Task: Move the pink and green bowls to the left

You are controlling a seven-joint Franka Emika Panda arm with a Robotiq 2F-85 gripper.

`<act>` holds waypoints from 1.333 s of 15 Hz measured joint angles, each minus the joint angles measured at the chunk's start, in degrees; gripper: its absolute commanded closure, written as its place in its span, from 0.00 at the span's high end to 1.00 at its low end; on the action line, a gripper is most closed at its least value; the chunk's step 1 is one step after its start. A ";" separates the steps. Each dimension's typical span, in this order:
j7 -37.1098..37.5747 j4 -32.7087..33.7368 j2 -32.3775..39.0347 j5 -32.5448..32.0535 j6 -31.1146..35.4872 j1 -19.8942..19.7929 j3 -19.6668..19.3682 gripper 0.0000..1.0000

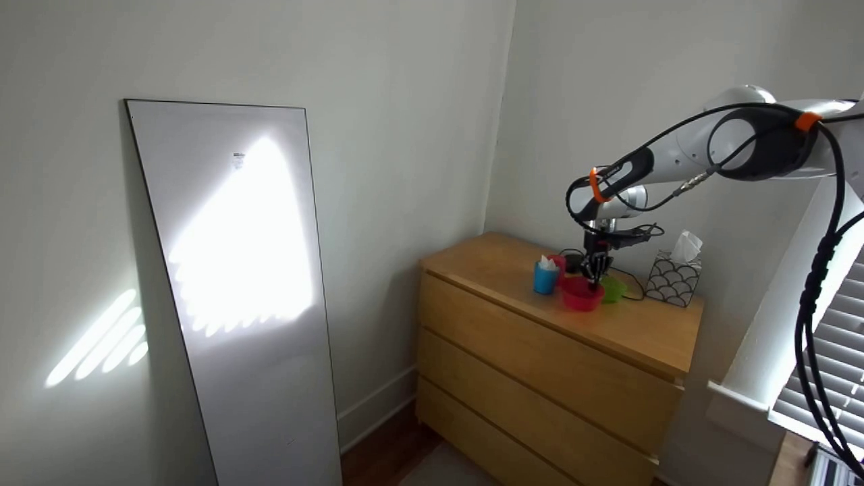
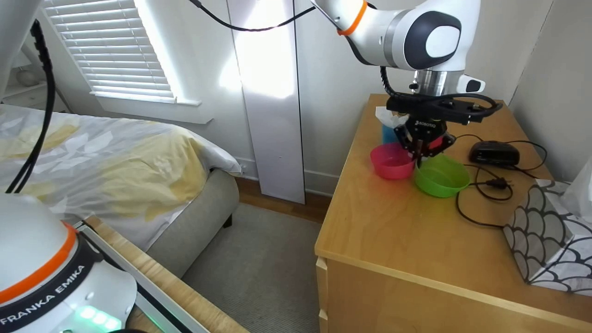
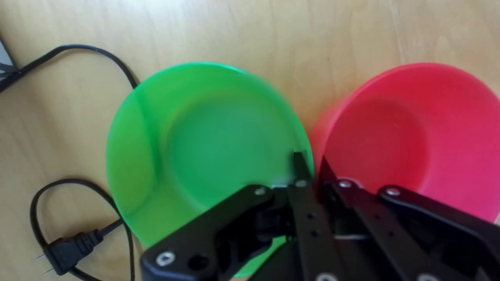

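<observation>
The pink bowl [image 1: 579, 298] and the lime green bowl [image 1: 613, 289] stand side by side on the wooden dresser, rims touching or nearly so. Both also show in an exterior view, the pink bowl [image 2: 390, 163] nearer the dresser's front edge and the green bowl [image 2: 441, 178] beside it. My gripper [image 2: 418, 159] points down where the rims meet. In the wrist view my gripper [image 3: 313, 166] has one finger inside the green bowl [image 3: 222, 136] and one inside the pink bowl [image 3: 383, 132]. The fingers are close together with both rims between them. The fingertips' lower ends are partly hidden.
A blue cup [image 1: 545, 278] with white tissue and a red cup [image 1: 559, 262] stand close beside the pink bowl. A black device [image 2: 494, 153] and its cord with a plug [image 3: 70, 249] lie behind the green bowl. A patterned tissue box [image 2: 541, 231] stands on the dresser [image 2: 370, 231].
</observation>
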 measured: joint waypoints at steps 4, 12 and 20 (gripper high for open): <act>4.56 -2.33 -2.35 -2.05 0.76 1.46 -1.26 0.02; 15.47 -20.05 -16.79 -10.31 2.87 8.50 -5.22 0.02; 23.35 -28.70 -36.99 -32.78 -8.18 17.51 -5.85 0.07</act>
